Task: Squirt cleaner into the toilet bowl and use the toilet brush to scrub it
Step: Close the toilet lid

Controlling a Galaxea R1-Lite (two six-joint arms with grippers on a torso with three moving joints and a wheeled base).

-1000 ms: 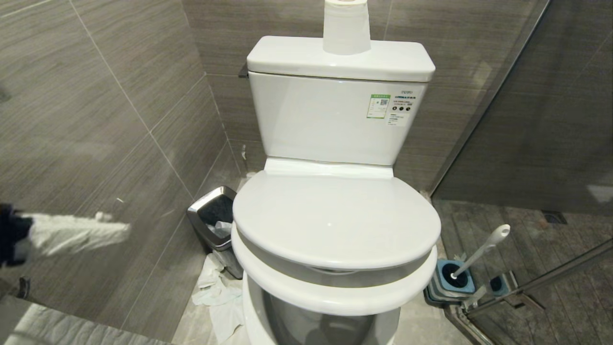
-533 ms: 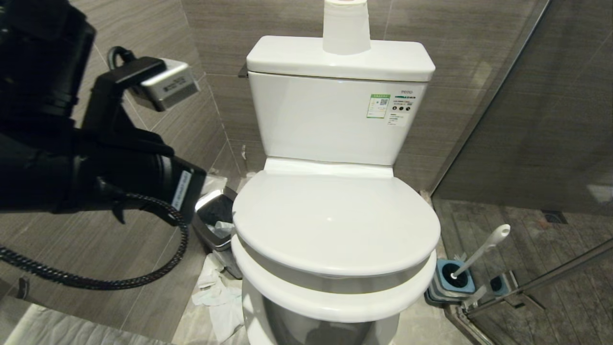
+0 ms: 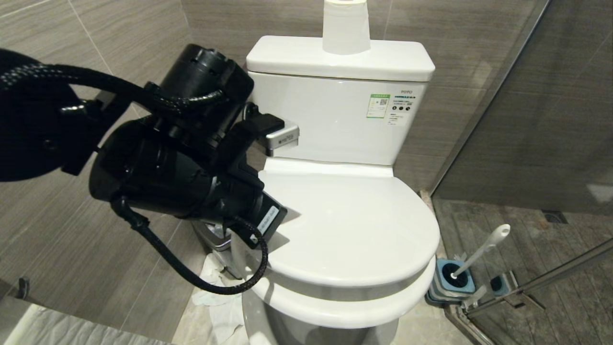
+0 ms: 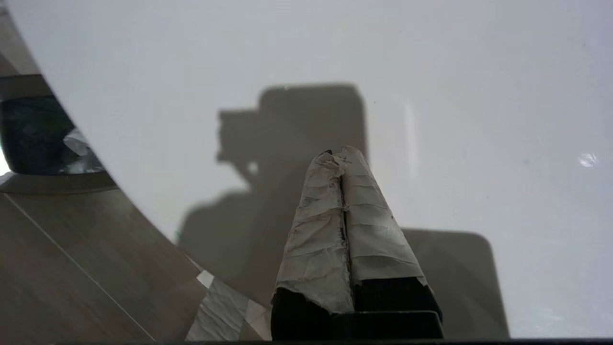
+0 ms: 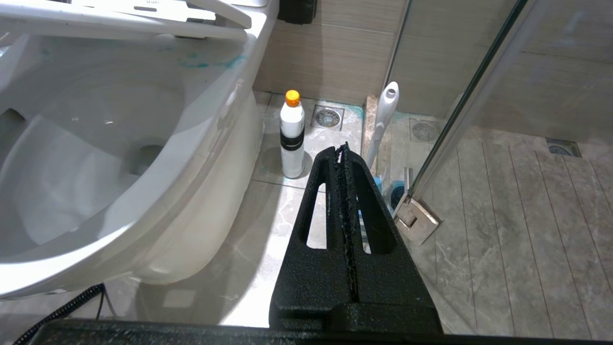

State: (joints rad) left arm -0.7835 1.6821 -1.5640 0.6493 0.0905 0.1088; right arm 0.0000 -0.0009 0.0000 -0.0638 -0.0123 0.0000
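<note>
Head view: the left arm [image 3: 182,158] reaches over the partly raised toilet lid [image 3: 354,225]; the toilet brush [image 3: 479,251] stands in its holder [image 3: 448,285] on the floor to the right.

Left wrist view: the left gripper [image 4: 341,155], fingers pressed together and empty, hangs just above the lid.

Right wrist view: the right gripper [image 5: 342,149], closed on nothing, sits low beside the toilet bowl [image 5: 119,143], the cleaner [image 5: 292,134] and brush handle just beyond its tips.

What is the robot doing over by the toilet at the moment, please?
The robot's left claw, shut and empty, is over the partly raised toilet lid near its left edge, as the lid comes down. The right claw, also shut and empty, hangs low beside the toilet bowl. The cleaner bottle stands on the floor, and the toilet brush sits in its holder. Blue-green cleaner is already in the bowl under the rim.
</note>
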